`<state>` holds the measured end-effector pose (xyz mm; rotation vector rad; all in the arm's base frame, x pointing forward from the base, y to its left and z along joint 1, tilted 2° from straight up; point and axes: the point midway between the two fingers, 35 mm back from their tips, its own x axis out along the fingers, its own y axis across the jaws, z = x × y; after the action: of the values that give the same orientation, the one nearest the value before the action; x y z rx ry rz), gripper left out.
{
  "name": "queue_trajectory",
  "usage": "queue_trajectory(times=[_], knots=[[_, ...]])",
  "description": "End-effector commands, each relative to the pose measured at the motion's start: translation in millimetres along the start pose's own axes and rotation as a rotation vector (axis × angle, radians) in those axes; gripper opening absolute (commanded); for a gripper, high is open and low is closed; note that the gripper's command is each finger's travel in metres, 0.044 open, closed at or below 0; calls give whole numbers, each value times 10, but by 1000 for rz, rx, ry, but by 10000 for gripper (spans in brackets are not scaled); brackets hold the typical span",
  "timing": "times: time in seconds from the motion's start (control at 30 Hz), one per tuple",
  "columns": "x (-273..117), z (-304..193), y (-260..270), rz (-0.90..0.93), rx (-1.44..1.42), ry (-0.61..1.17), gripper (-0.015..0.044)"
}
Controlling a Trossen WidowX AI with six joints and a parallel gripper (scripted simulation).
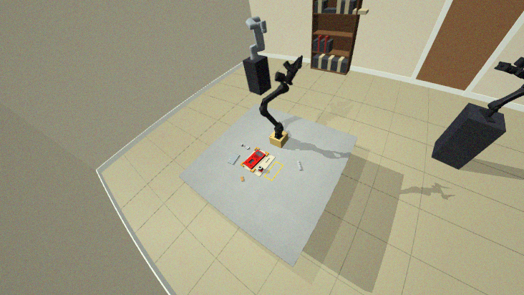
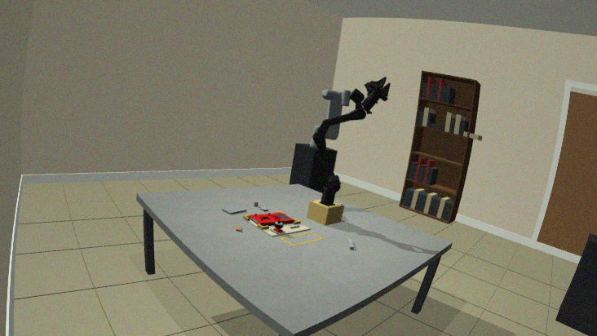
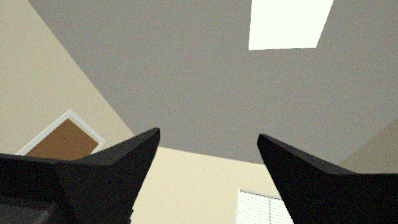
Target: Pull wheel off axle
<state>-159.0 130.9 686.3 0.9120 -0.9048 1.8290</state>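
From my station I see the gripper (image 1: 301, 62) (image 2: 387, 81) (image 3: 209, 136) raised high and aimed away from the work, fingers spread wide with nothing between them, which I take as a parked pose with the table out of the wrist camera's view. The small dark wheel (image 1: 260, 167) (image 2: 278, 224) sits over its red base on the cream board, presumably still on the upright axle, which I can't make out. The yellow outlined area (image 1: 265, 177) (image 2: 321, 238) lies just beside that board, likely so the carry stays short.
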Motion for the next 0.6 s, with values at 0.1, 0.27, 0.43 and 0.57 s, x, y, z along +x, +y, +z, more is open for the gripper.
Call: queue_trajectory(times=[0.1,0.27,0.43,0.57], knots=[[13,-116,9,6,-4,31,300],[36,-537,-5,16,-13,146,300],[21,-816,-191,-30,-61,210,300],[2,-1074,-269,-47,-57,277,300]])
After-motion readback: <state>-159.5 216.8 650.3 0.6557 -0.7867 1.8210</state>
